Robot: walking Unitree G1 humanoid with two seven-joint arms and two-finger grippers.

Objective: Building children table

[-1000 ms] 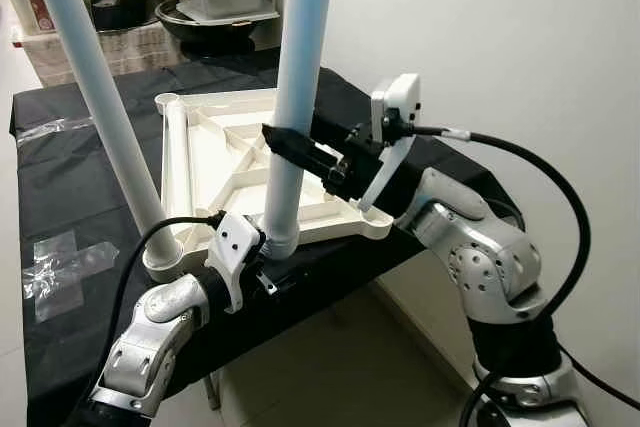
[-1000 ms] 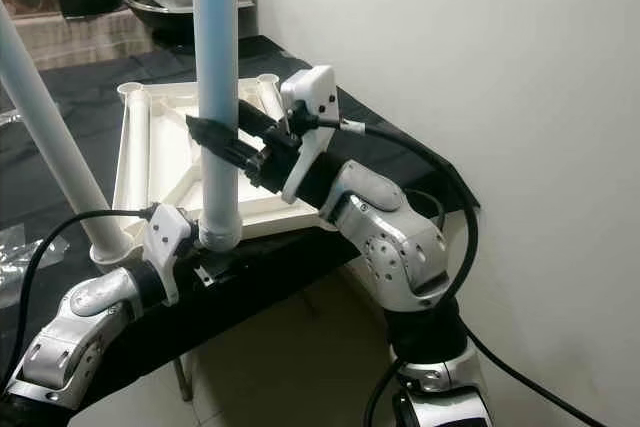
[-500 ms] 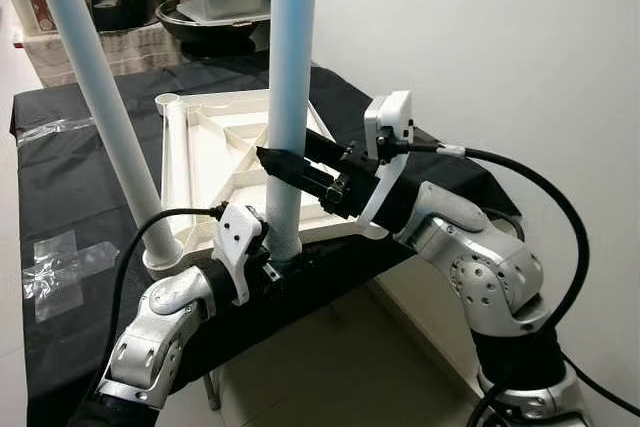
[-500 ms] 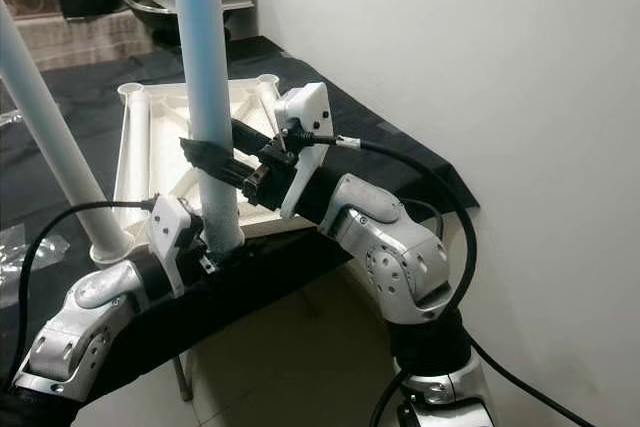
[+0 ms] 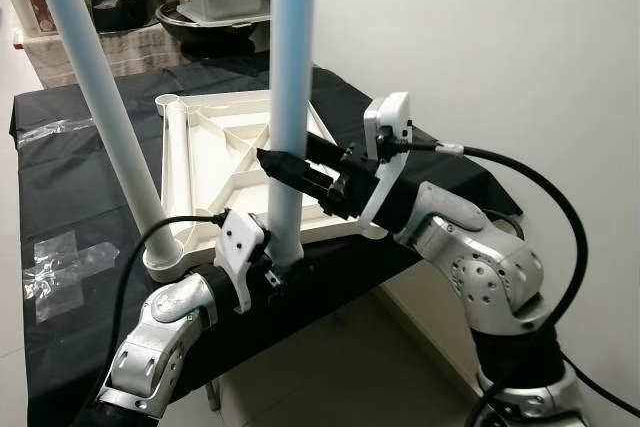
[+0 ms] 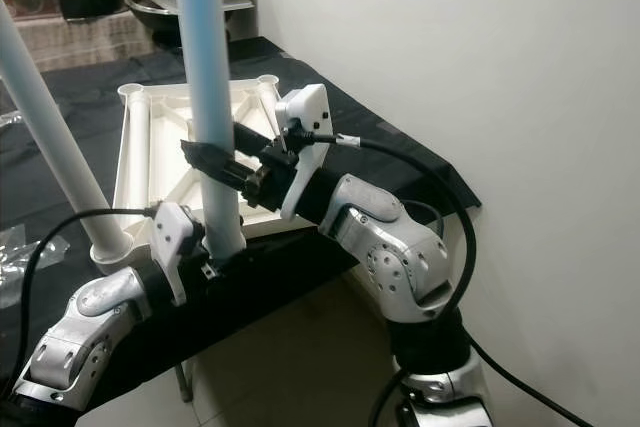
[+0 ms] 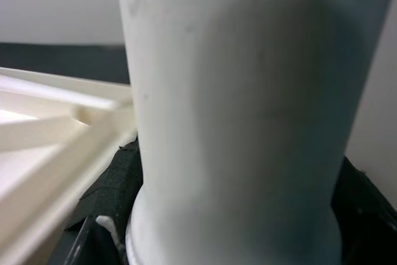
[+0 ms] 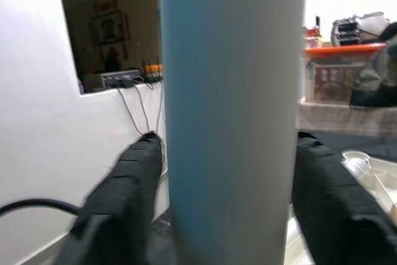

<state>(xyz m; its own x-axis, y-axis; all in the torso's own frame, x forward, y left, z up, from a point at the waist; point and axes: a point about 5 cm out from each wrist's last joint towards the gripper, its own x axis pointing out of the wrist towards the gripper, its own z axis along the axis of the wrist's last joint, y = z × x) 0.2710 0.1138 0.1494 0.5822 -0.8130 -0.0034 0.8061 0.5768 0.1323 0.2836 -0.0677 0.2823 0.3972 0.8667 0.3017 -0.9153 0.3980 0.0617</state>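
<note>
At frame centre a pale leg (image 5: 288,97) is held upright just off the near edge of the upturned tabletop (image 5: 230,162). The right gripper (image 5: 272,162) clamps the leg at mid-height, its fingers (image 8: 124,197) either side in the right wrist view. The left gripper (image 5: 272,272) is at the leg's base; its grip cannot be told. A second leg (image 5: 100,97) stands at left.

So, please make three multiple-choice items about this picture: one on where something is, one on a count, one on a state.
1. Where does the white tabletop lie?
A. on the floor
B. on the black-covered table
C. against the wall

2. How many pale blue legs stand up from it?
A. one
B. two
C. four

3. How is the near leg held?
A. by both grippers
B. by no gripper
C. by a person

Key: 1 B, it rests upside down there. 2 A, the left leg. 3 A, right gripper mid-height, left gripper at its base.
</note>
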